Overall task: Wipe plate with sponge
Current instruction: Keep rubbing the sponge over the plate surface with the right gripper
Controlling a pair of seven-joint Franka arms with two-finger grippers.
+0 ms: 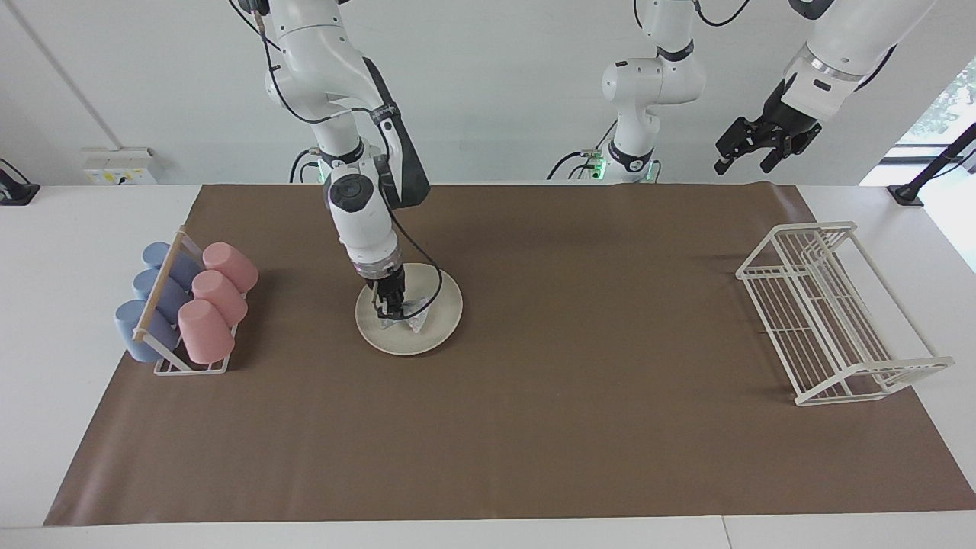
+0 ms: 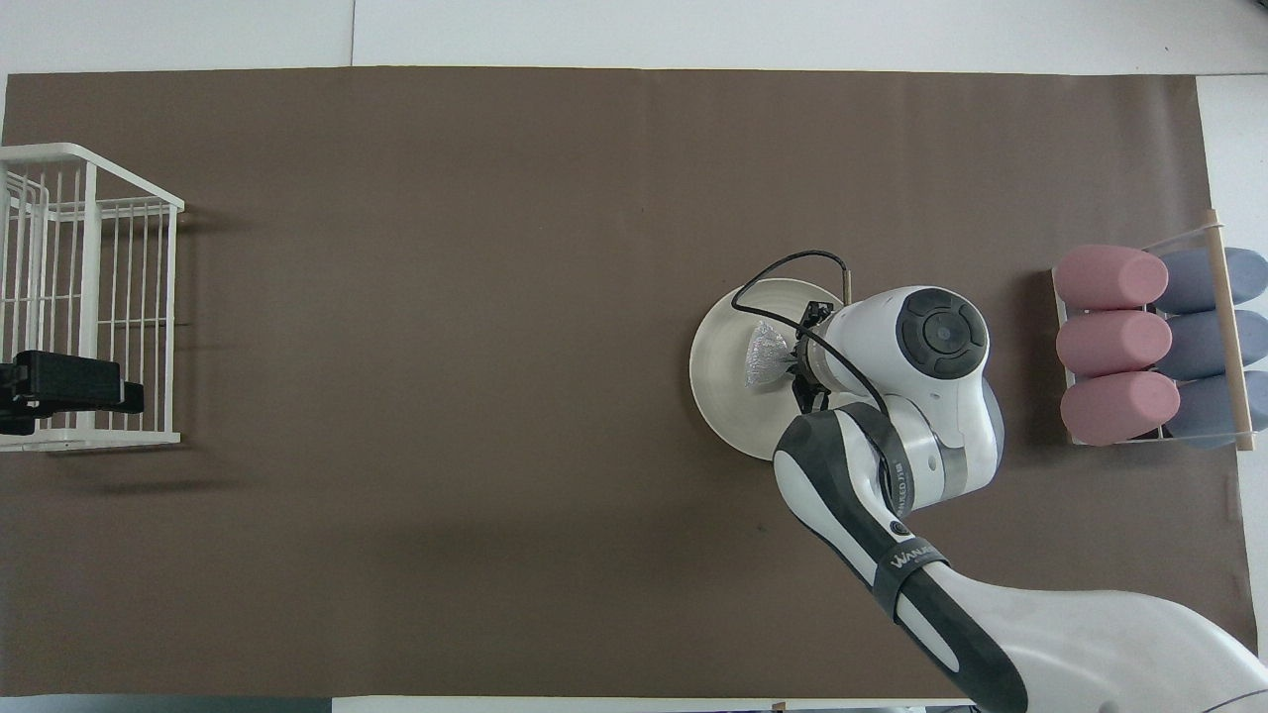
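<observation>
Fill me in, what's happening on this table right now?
The right hand is shut on the sponge and presses it down onto the plate, which lies on the brown mat beside the rack of cups. The left hand waits open in the air over the white wire rack's end of the table. Wiping looks underway.

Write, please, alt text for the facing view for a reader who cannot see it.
The right gripper, shut on the sponge, presses it onto the plate on the brown mat. The left gripper waits open, raised above the wire rack; a cup rack stands at the right arm's end.
</observation>
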